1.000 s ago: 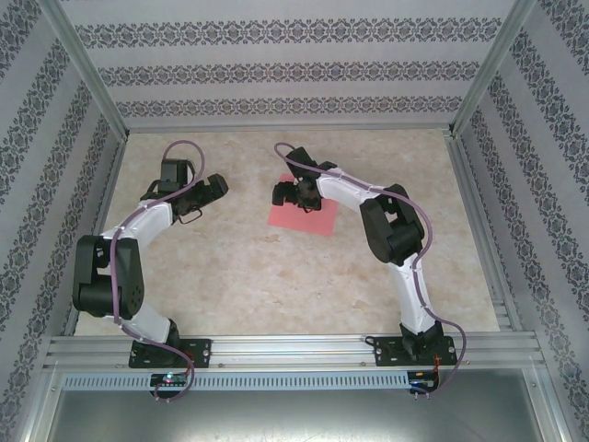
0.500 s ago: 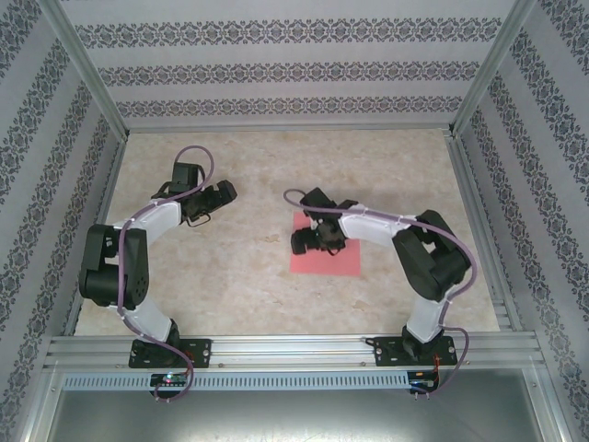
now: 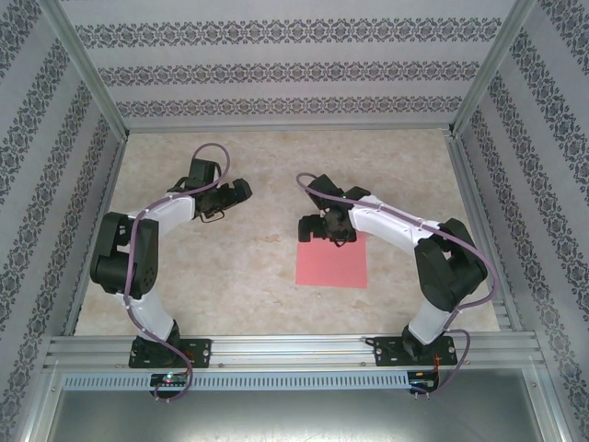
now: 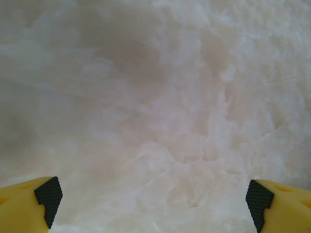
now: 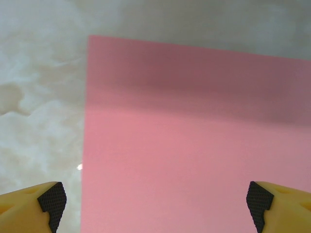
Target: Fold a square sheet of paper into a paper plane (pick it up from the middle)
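Note:
The square sheet of paper (image 3: 331, 261) is pink-red and lies flat and unfolded on the marbled table, right of centre. My right gripper (image 3: 322, 227) hangs over the sheet's far edge, open. In the right wrist view the sheet (image 5: 194, 141) spreads out beneath the right gripper (image 5: 155, 208). Its yellow fingertips (image 5: 48, 201) stand wide apart with nothing between them. My left gripper (image 3: 241, 191) is to the left, well apart from the paper. In the left wrist view this left gripper (image 4: 153, 208) is open over bare table.
Aluminium rails (image 3: 294, 350) run along the near edge, and patterned walls (image 3: 294, 69) close in the back and both sides. Bare marbled table (image 3: 230, 276) lies between the arms and to the left of the sheet.
The sheet has slid toward the near edge and a little right, along with the right gripper, which now sits at its far edge. The left gripper has moved right.

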Robot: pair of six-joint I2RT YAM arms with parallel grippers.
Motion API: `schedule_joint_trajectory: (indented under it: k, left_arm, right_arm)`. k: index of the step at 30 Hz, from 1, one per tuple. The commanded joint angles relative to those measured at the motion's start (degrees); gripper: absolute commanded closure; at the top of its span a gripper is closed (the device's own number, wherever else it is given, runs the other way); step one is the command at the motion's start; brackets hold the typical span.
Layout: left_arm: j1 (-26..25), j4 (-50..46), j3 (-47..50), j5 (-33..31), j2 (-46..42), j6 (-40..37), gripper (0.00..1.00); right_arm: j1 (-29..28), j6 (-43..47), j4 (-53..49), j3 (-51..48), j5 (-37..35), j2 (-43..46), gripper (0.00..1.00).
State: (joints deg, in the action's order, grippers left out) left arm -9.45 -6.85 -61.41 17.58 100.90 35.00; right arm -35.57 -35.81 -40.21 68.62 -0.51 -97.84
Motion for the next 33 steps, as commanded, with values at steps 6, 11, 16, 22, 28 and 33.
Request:
schedule_joint_trajectory:
  k: [6,11,16,22,28,33]
  left_arm:
    - [-1.7,0.9,-2.3,0.7,2.3,1.8,0.00]
    - [-1.9,0.5,-2.6,0.7,2.9,2.1,0.00]
    - [-2.0,0.1,-2.1,0.6,3.1,2.0,0.00]
    - [-2.0,-0.1,-2.1,0.5,3.2,2.0,0.00]
    - [-1.9,-0.2,-2.1,0.6,3.6,2.3,0.00]
    - [-2.0,-0.7,-2.8,0.7,4.0,2.5,0.00]
  right_arm:
    - [-1.1,-4.6,-6.9,0.7,-4.6,-2.2,0.02]
    - [-2.8,-4.6,-8.2,2.4,-3.8,-6.2,0.02]
    - [-3.6,-4.8,-8.4,3.9,-3.4,-8.9,0.02]
    - [-3.6,-5.4,-7.9,2.9,-2.3,-11.1,0.04]
    - [-2.4,-6.5,-4.2,-1.3,-0.3,-12.0,0.06]
    - [-1.9,-5.8,-1.6,-4.3,-0.6,-13.6,0.11]
